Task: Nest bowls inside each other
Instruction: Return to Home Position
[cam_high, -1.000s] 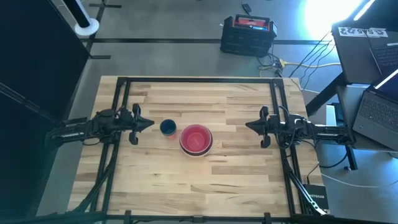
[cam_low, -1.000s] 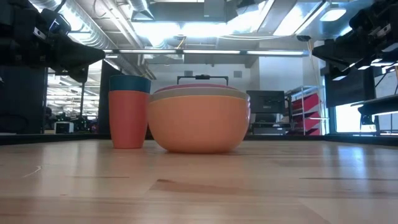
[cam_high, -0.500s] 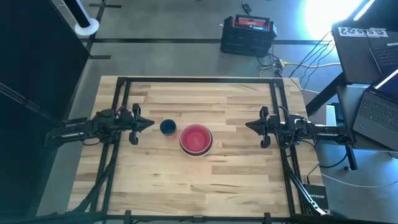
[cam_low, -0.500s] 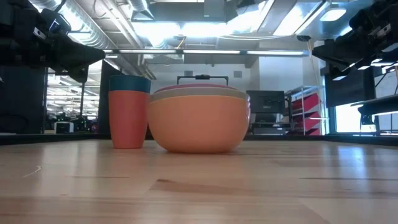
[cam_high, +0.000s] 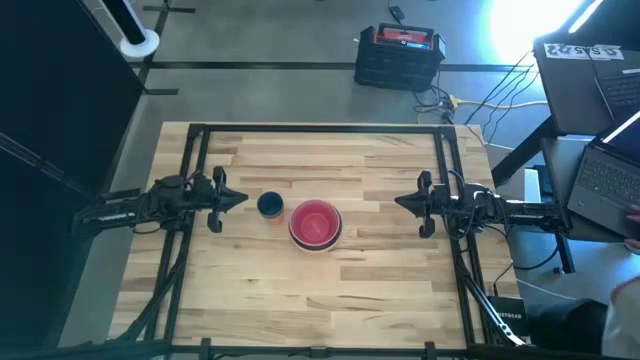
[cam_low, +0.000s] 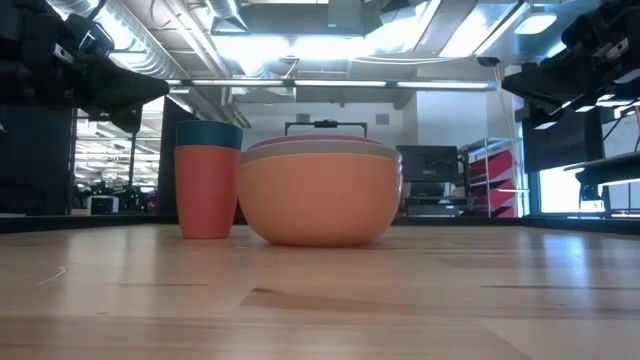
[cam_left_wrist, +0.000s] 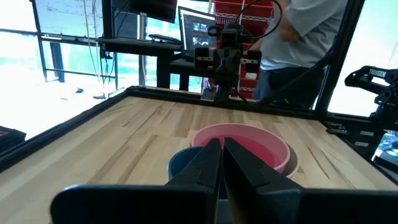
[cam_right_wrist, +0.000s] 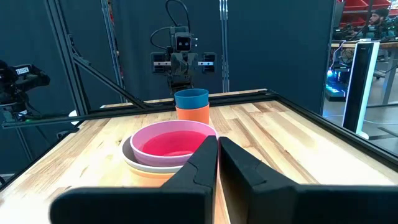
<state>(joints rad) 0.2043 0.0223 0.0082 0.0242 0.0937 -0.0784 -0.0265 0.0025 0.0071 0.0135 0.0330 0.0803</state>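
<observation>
The left gripper (cam_high: 238, 198) hangs above the table (cam_high: 380, 290) on its own side of the stack of bowls (cam_high: 315, 223). Its two fingers are pressed together with only a hairline between them, and there is nothing in them. The right gripper (cam_high: 400, 201) mirrors it on the far side of the stack, also closed and empty. Each gripper points straight at the other along one line across the table, and the bowls lie below and a little to one side of that line.

The two grippers sit at much the same distance from the stack, and neither touches it. The left one is the nearer to the pair of cups (cam_high: 270, 205), which stands between it and the stack, just beside the bowls. I cannot tell whether cup and bowl touch.

The stack sits on its base with its mouths facing up. The orange bowl (cam_low: 318, 205) is outermost, the whitish bowl (cam_right_wrist: 134, 158) is inside it, and the pink bowl (cam_right_wrist: 171, 140) comes next, showing red inside. Being round, the bowls have no long axis across the table, and the stack's only axis runs straight up.

The cups also stand upright with their long axis vertical. The blue cup (cam_low: 209, 133) is seated in the orange cup (cam_low: 207, 190), and its rim shows above it.

The nesting looks finished. My judgement is that the arms only need to draw back along their own line, away from the stack, which keeps them clear of both piles.
</observation>
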